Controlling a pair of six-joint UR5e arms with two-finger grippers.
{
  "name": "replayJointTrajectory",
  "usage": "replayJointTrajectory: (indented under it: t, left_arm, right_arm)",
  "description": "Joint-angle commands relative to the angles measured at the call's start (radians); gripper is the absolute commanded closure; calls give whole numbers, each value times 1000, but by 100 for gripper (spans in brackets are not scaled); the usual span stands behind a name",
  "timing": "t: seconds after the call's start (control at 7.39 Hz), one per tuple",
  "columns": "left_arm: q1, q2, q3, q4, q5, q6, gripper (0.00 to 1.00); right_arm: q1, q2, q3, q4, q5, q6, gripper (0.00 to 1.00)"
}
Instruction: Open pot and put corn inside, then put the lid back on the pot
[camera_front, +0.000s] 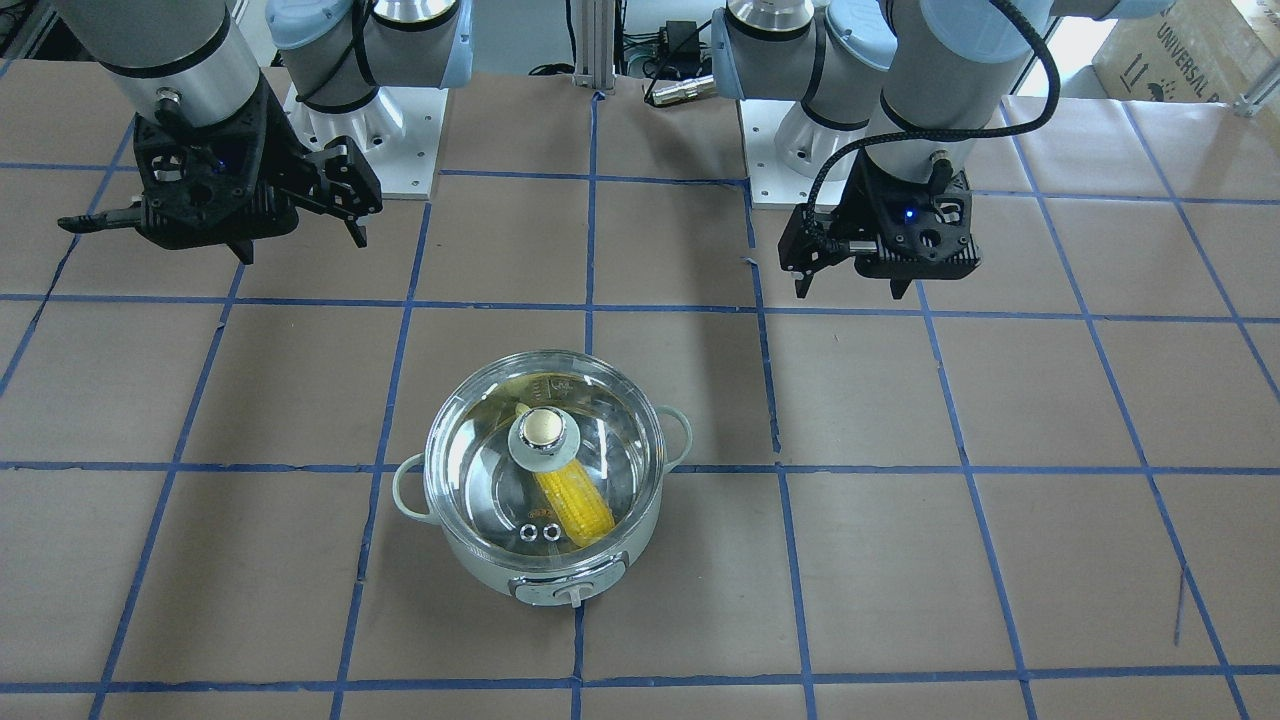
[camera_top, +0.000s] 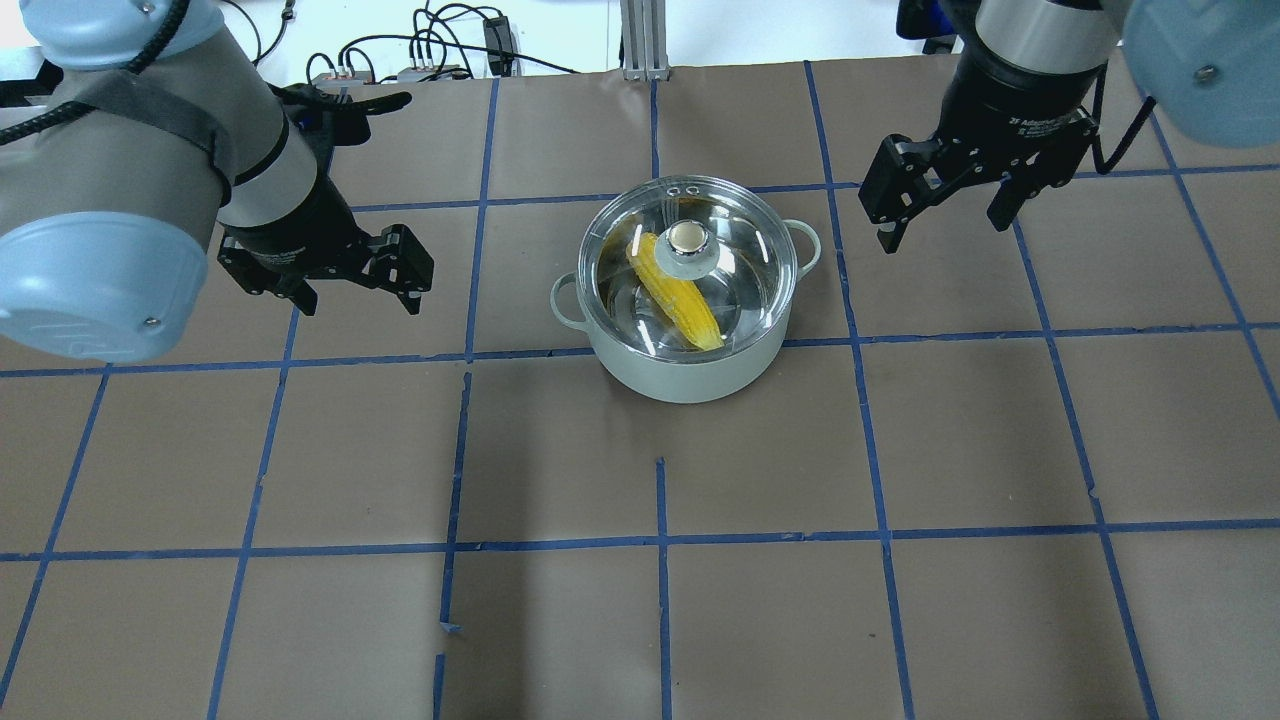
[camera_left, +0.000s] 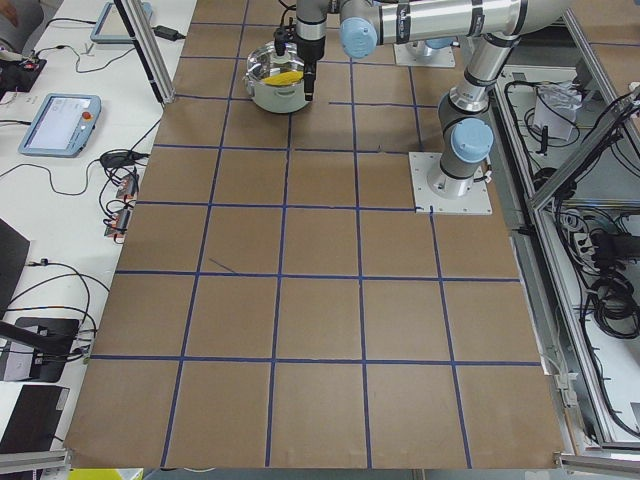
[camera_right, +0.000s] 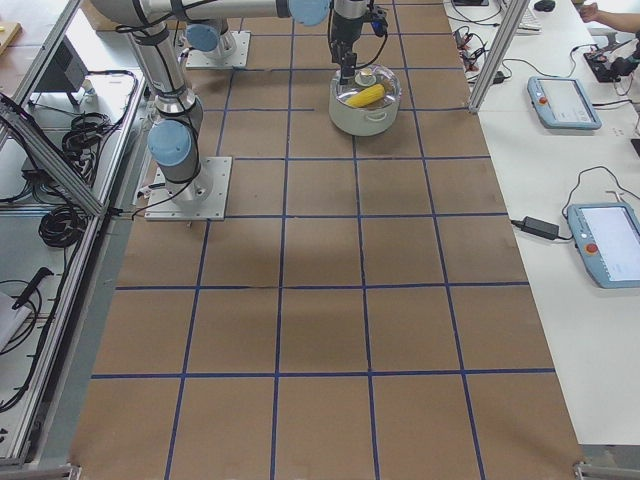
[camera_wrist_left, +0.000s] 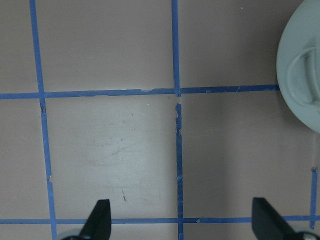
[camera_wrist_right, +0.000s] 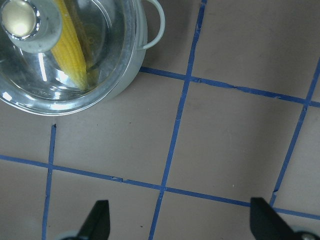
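The pale mint pot (camera_front: 480, 565) stands mid-table and also shows in the overhead view (camera_top: 690, 378). The clear glass lid (camera_front: 470, 470) sits closed on it, beige knob (camera_top: 686, 238) on top. The yellow corn (camera_front: 578, 503) lies inside on the steel bottom, seen through the glass (camera_top: 690, 305). My left gripper (camera_top: 358, 305) is open and empty, hanging above the table well to the pot's left. My right gripper (camera_top: 942, 235) is open and empty, above the table to the pot's right. The right wrist view shows the lid (camera_wrist_right: 107, 60) and corn (camera_wrist_right: 72, 52) at the upper left.
The brown table with a blue tape grid (camera_top: 660, 540) surrounds the pot. The left wrist view shows only the pot's side handle (camera_wrist_left: 302, 70) at its right edge. The arm base plates (camera_front: 420, 150) are at the table's robot side. Tablets and cables lie on side benches (camera_left: 60, 120).
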Motion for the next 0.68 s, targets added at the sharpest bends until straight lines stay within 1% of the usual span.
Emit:
replayJointTrajectory:
  t: [0.0, 0.54]
  left_arm:
    - [2, -4, 0, 1, -1, 0, 0]
    - [4, -1, 0, 1, -1, 0, 0]
  right_arm:
    - [4, 8, -3, -2, 10, 62, 0]
    - [-5, 12, -11, -21, -3, 46, 0]
